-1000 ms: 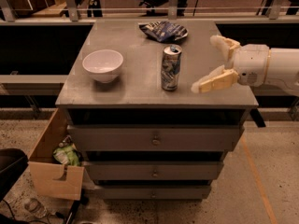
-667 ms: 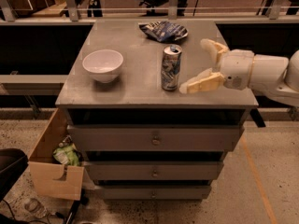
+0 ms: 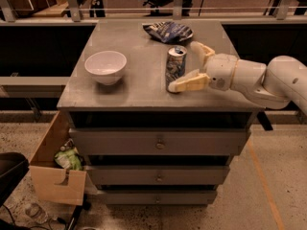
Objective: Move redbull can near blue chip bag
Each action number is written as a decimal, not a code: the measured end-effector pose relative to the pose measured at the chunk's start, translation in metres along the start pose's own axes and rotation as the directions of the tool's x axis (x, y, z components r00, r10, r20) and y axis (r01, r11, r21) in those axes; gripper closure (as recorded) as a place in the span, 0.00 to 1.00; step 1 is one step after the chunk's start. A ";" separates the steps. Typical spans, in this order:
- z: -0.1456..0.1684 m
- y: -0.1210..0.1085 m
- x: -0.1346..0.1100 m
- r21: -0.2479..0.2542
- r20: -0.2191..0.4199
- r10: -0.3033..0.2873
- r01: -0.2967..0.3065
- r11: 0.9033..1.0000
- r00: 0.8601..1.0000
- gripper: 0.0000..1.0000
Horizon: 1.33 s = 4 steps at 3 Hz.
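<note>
Dim, warm light from above — brightest on the claw (image 3: pixel 183 66) beside the redbull can (image 3: pixel 175 65).

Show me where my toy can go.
Bare grey tabletop lies between the round white bowl and slim silver-blue metal can, and behind the bowl. Crowded right: the gripper, jaws open, flanks the can near the crumpled blue foil bag.

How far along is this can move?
Approach looks done: the gripper is at the redbull can, fingers open on either side. In hand: the grasp, not yet closed; the can stands on the table. Left: lifting it and setting it by the blue chip bag at the far edge.
</note>
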<state>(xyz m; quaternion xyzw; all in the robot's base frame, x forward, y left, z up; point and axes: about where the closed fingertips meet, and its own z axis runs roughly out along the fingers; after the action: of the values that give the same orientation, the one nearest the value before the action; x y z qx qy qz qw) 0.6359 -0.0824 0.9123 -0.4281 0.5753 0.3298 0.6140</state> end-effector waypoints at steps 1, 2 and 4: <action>0.018 -0.003 0.000 -0.033 -0.017 0.002 -0.003 0.999 1.000 0.00; 0.038 -0.001 0.004 -0.079 -0.047 0.008 -0.012 0.997 0.999 0.16; 0.043 0.002 0.003 -0.086 -0.042 0.008 -0.011 0.996 0.999 0.62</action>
<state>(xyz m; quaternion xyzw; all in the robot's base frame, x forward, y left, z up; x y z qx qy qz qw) 0.6524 -0.0431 0.9082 -0.4584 0.5752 0.3484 0.5811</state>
